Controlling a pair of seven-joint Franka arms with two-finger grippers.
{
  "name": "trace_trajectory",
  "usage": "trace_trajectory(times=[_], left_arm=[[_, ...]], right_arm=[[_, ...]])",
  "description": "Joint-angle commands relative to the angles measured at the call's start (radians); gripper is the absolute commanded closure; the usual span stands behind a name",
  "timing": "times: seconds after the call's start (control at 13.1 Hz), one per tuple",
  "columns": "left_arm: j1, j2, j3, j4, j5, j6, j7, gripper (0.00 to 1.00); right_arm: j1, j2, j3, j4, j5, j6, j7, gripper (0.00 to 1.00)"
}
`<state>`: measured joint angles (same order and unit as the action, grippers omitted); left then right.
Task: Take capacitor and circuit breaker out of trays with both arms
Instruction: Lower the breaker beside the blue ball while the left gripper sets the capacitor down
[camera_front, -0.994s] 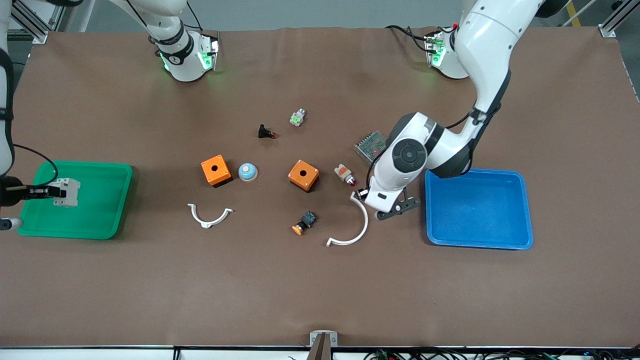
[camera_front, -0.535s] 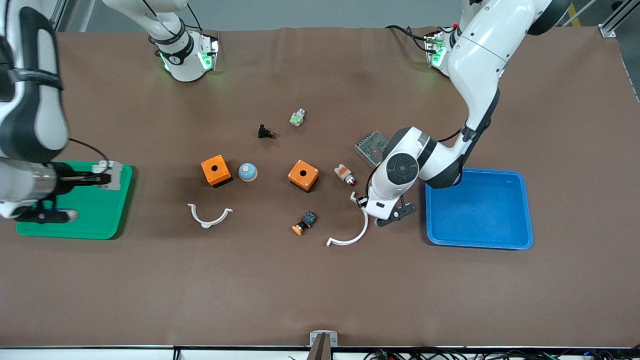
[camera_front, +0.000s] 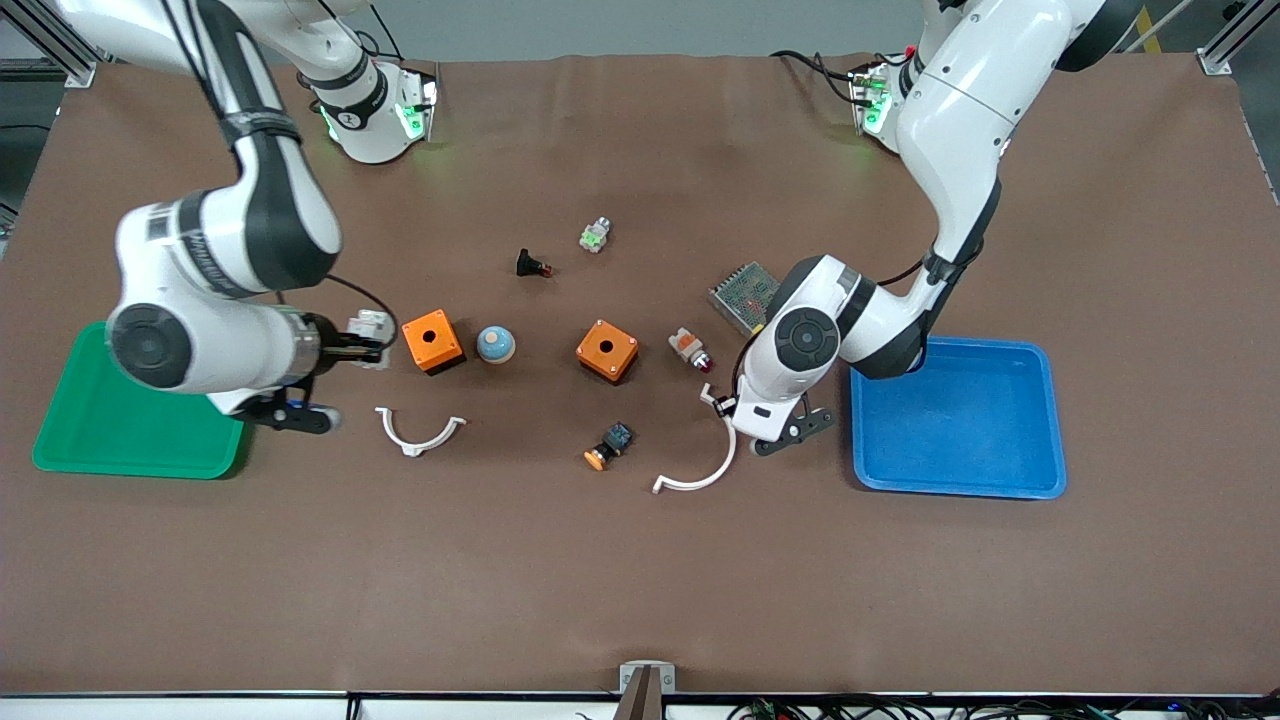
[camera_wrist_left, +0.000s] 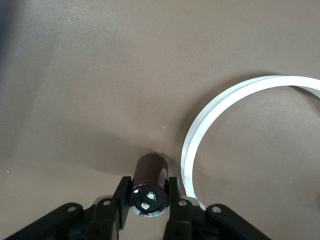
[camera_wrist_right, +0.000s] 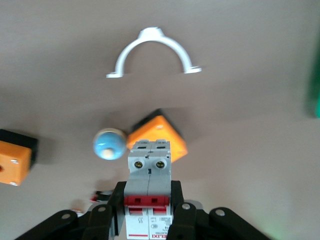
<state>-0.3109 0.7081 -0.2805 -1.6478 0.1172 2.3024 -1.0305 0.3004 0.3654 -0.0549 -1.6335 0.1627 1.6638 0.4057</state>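
Observation:
My left gripper (camera_front: 716, 400) is low over the table beside the blue tray (camera_front: 955, 488), at the end of a large white curved clip (camera_front: 703, 468). In the left wrist view it (camera_wrist_left: 149, 194) is shut on the capacitor (camera_wrist_left: 150, 181), a dark-brown stubby cylinder, next to the white clip (camera_wrist_left: 235, 102). The capacitor is hidden in the front view. My right gripper (camera_front: 362, 340) is shut on the white-grey breaker (camera_front: 372, 326) over the table, between the green tray (camera_front: 130, 462) and an orange box (camera_front: 432, 341). The right wrist view shows the breaker (camera_wrist_right: 149, 172), with red levers, between my fingers.
A blue dome (camera_front: 495, 344), a second orange box (camera_front: 607, 351), a white-orange part (camera_front: 690, 348), an orange-capped button (camera_front: 607, 446), a black flared part (camera_front: 531, 265), a green-white part (camera_front: 595, 236), a mesh-topped module (camera_front: 742, 291) and a small white clip (camera_front: 420, 434) lie mid-table.
My right arm has carried the breaker from over the green tray toward the table's middle, up to the orange box. My left gripper has shifted slightly beside the large white clip.

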Motion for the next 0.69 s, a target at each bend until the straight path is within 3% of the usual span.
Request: trace_trajectory(times=[0.0,0.08,0.15,0.38,0.61], left_arm=[[0.003,-0.007,0.0,-0.015,0.019,-0.009,-0.026,0.86],[0.007,-0.006,0.001,-0.017,0.019,-0.009,-0.028,0.54],[0.007,-0.007,0.003,-0.02,0.019,-0.011,-0.028,0.01],[0.015,-0.06,0.006,-0.004,0.022,-0.091,-0.017,0.0],[0.056,-0.145,0.007,0.078,0.024,-0.237,0.039,0.0]], right_arm=[[0.11,-0.042,-0.013,-0.139,0.057,0.158,0.125,0.8],[0.149,-0.04,-0.013,-0.175,0.058,0.23,0.177,0.8],[0.182,-0.036,-0.013,-0.201,0.058,0.291,0.214,0.8],[0.242,-0.008,-0.013,-0.227,0.084,0.408,0.265,0.8],[0.278,0.038,-0.013,-0.247,0.118,0.516,0.266,0.8]])
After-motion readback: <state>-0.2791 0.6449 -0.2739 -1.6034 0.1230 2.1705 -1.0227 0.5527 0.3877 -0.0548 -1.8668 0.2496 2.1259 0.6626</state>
